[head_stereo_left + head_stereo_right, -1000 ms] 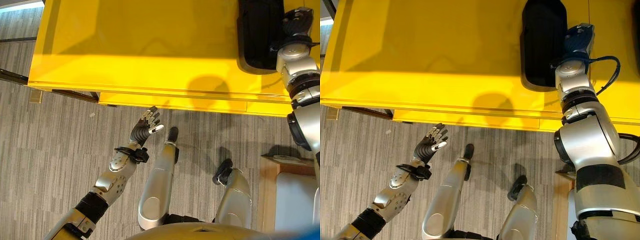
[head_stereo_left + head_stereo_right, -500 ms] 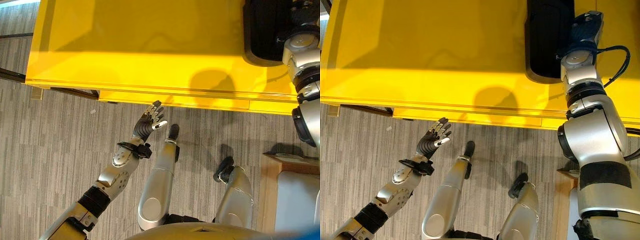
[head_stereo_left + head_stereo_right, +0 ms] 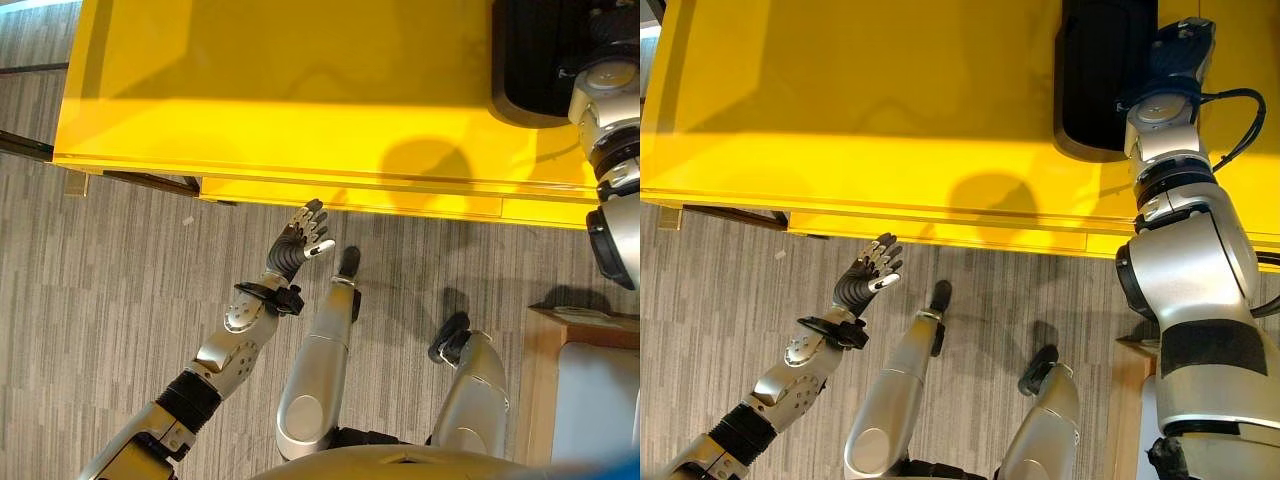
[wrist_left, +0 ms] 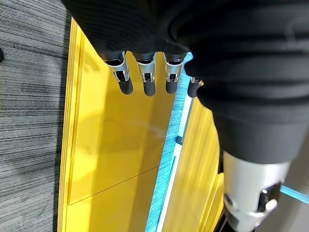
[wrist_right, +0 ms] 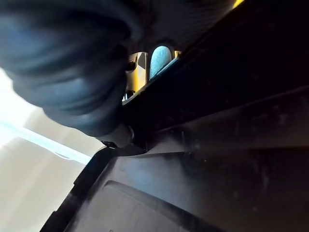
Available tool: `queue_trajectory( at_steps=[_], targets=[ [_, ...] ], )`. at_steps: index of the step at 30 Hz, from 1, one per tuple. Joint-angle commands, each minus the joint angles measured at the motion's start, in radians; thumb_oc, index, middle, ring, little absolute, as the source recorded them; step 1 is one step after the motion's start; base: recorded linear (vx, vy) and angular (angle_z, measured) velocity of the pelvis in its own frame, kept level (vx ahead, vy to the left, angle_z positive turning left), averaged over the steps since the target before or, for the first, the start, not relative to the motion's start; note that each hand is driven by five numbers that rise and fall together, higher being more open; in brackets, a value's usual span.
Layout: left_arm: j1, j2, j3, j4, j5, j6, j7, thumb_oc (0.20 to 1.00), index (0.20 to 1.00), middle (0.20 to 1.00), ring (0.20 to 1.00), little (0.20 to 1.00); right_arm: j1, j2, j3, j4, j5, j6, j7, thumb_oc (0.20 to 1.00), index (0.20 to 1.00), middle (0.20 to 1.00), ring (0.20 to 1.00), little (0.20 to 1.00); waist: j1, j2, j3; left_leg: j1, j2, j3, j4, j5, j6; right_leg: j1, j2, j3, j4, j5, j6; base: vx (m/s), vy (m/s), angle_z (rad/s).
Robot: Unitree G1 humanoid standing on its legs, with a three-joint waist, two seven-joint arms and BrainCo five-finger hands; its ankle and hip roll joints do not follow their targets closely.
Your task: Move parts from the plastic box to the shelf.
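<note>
A yellow shelf (image 3: 300,90) spans the upper part of both eye views, its front edge standing over a grey striped carpet floor (image 3: 90,300). A black part (image 3: 1102,75), a large dark moulded piece with a rounded near end, lies flat on the shelf top toward the robot's right, well inside the front edge. The right hand (image 3: 1180,55) sits at the right side of this part, touching or pressed against its edge; its dark cover is visible, but the fingers are hidden against the part, so whether they grip it cannot be told. The right wrist view shows dark moulded surfaces of the part (image 5: 217,159) at very close range beside the hand's cover. The left hand (image 3: 300,240) is held in the air over the floor, just in front of the shelf's front edge, fingers straight and spread, holding nothing; its wrist view shows the fingers (image 4: 147,79) extended toward the yellow shelf face. A light wooden-framed object (image 3: 580,390) stands on the floor at the robot's right.
</note>
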Motion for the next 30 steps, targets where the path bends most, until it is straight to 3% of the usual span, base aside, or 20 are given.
queue_trajectory(
  at_steps=[1, 13, 19, 30],
  targets=[
    [-0.026, 0.049, -0.001, -0.088, -0.014, -0.067, -0.002, 1.0, 1.0, 1.0, 1.0, 1.0, -0.132, -0.044, 0.061, -0.022, -0.009, -0.049, -0.025, 1.0, 1.0, 1.0, 1.0, 1.0, 0.022, 0.006, -0.018, -0.01, 0.013, 0.08, 0.099, -0.142, 0.05, -0.012, 0.053, 0.013, 0.018, 0.006, -0.038, 0.0, 0.0, 0.0],
    [-0.018, 0.048, 0.021, -0.079, -0.018, -0.079, 0.009, 1.0, 1.0, 1.0, 1.0, 1.0, -0.149, -0.013, 0.077, -0.146, -0.028, -0.089, -0.075, 1.0, 1.0, 1.0, 1.0, 1.0, 0.003, -0.01, -0.019, -0.003, 0.021, 0.088, 0.096, -0.143, 0.048, -0.011, 0.062, 0.022, 0.012, 0.01, -0.041, 0.0, 0.0, 0.0],
    [-0.005, 0.056, 0.037, -0.078, -0.017, -0.08, 0.014, 1.0, 1.0, 1.0, 1.0, 1.0, -0.158, 0.008, 0.085, -0.298, -0.084, -0.11, -0.128, 1.0, 1.0, 1.0, 1.0, 1.0, -0.015, -0.021, -0.015, 0.001, 0.026, 0.092, 0.101, -0.145, 0.046, -0.015, 0.065, 0.035, 0.018, 0.009, -0.045, 0.0, 0.003, -0.02],
    [0.009, 0.065, 0.058, -0.079, -0.016, -0.083, 0.017, 1.0, 1.0, 1.0, 1.0, 1.0, -0.123, 0.03, 0.049, -0.518, -0.23, -0.086, -0.192, 1.0, 1.0, 1.0, 1.0, 1.0, -0.035, -0.033, -0.016, 0.019, 0.037, 0.098, 0.103, -0.149, 0.043, 0.001, 0.071, 0.037, 0.013, 0.011, -0.048, -0.01, 0.001, -0.03]
  ],
)
